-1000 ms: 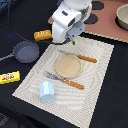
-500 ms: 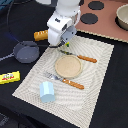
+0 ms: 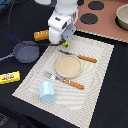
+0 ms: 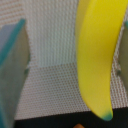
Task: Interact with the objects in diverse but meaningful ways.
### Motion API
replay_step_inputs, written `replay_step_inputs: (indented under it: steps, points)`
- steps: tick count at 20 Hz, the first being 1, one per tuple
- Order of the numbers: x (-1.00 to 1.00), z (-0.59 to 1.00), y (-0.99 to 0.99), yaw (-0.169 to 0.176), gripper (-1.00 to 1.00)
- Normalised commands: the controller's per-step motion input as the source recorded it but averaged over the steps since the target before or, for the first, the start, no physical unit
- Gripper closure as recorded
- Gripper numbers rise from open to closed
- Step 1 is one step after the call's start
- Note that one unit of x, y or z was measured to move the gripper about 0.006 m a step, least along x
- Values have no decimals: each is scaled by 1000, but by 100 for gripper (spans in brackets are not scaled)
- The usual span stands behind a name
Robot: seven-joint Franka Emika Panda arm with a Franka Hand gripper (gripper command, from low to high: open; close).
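Observation:
My gripper (image 3: 61,40) hangs low over the far left corner of the woven placemat (image 3: 95,80). In the wrist view the yellow banana (image 4: 100,55) lies on the mat between my two fingers (image 4: 12,65), close to one of them; the jaws stand open around it (image 4: 70,65). In the exterior view only its tip (image 3: 64,45) shows under the gripper. The orange-brown bread loaf (image 3: 41,35) lies just beyond the mat. The dark grey pot (image 3: 25,51) sits to the exterior view's left. The light blue cup (image 3: 47,91) stands on the mat's near corner. The yellow packet (image 3: 9,77) lies at the far left.
A tan plate (image 3: 68,66) sits mid-mat, with an orange-handled knife (image 3: 82,58) beyond it and an orange-handled fork (image 3: 65,80) in front of it. A toy stove (image 3: 100,20) with black burners and a bowl (image 3: 122,15) stands at the back right.
My gripper has moved toward the exterior view's left and carried the banana down to the mat's far left corner and let go of it. Nothing but the gripper and the banana has moved.

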Motion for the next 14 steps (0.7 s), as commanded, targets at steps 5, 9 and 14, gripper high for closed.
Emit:
replay_step_inputs:
  steps: [5,9,14]
  points:
    - [-369,453,190,3,-100]
    - [-514,277,7,0,-100]
    - [-695,92,-48,0,-100]
